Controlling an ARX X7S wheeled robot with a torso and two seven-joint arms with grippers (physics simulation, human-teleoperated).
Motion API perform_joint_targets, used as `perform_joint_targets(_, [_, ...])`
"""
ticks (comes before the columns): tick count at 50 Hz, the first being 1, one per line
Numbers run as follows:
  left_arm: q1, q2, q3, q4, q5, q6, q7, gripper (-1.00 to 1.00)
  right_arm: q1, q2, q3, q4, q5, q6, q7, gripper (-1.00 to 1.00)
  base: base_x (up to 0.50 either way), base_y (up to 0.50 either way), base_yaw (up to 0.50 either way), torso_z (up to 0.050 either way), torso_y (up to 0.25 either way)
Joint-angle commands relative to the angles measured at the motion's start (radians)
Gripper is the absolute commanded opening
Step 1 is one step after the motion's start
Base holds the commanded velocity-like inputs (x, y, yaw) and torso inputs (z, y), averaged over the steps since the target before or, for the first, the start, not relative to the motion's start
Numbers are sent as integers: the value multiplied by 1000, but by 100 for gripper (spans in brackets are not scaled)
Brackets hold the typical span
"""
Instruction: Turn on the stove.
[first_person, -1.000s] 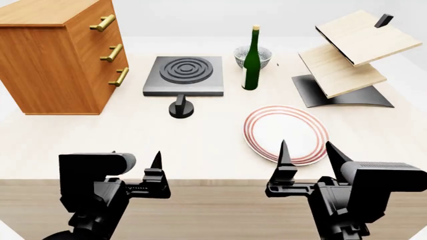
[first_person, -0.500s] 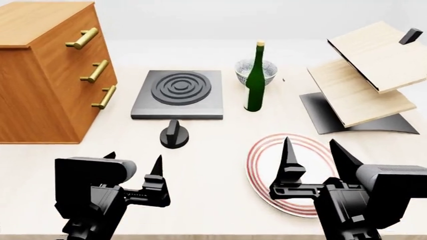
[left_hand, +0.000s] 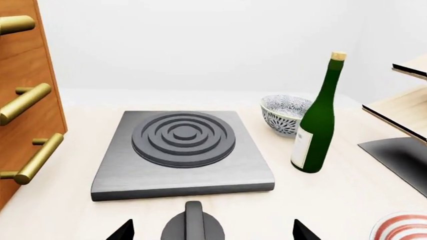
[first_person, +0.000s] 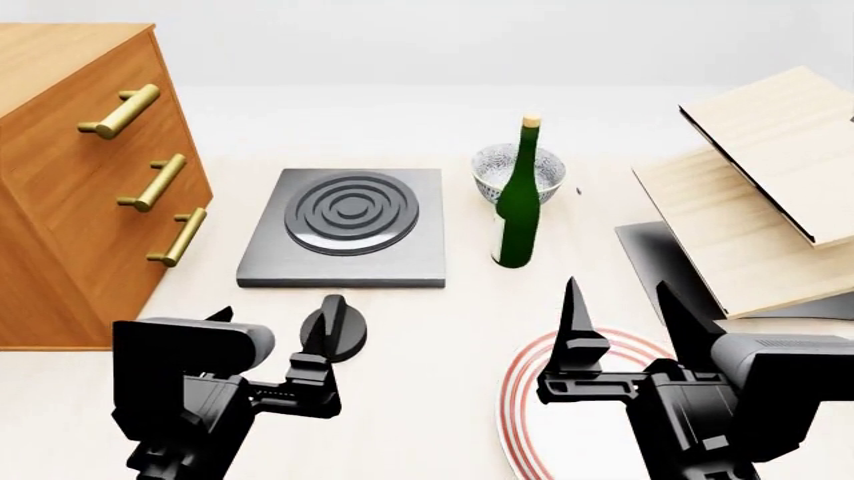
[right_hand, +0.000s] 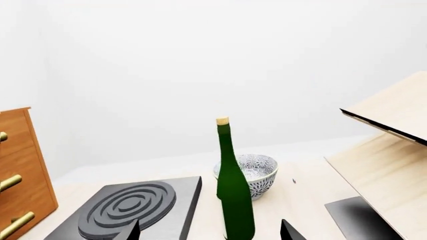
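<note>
Left hand wide, empty — just short of knob; right hand wide, empty.

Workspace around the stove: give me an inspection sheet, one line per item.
Surface: pale wooden table, level.
Job's things: stove flat on the table, round ringed burner facing up; its black knob stands apart, in front of the slab's near edge.
Clutter: green wine bottle upright beside the stove; patterned bowl behind the bottle; red-rimmed plate under the right gripper.
Grippers: left gripper open, empty, just short of the knob; right gripper open, empty, above the plate.
Cables: nothing seen.
Surroundings: wooden drawer chest with brass handles left of the stove; tilted wooden shelf rack on the right.
</note>
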Motion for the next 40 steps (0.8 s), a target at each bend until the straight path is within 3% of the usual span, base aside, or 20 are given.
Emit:
perform_joint_targets(1, [5,-22,39,-65,32,67,-9,100,-13,13,-19,8,-9,-16,13,100,0,0,0,0,0])
perform_joint_targets(10, [-21,-49,120,-361,153,317,23,100,-31,19,-28,20,-13,-42,12,100,0,0,0,0,0])
perform_joint_targets(15, [-58,-47,192,-694,273,597,48,100,-35,24,-33,23,-15,-54,13,100,0,0,0,0,0])
perform_joint_targets(21, [-106,-36,195,-946,314,759,55,100,-40,30,-43,24,-18,-65,15,100,0,0,0,0,0])
perform_joint_targets(40, [-165,-22,216,-1229,374,969,33,100,-55,41,-56,34,-9,-89,22,100,0,0,0,0,0])
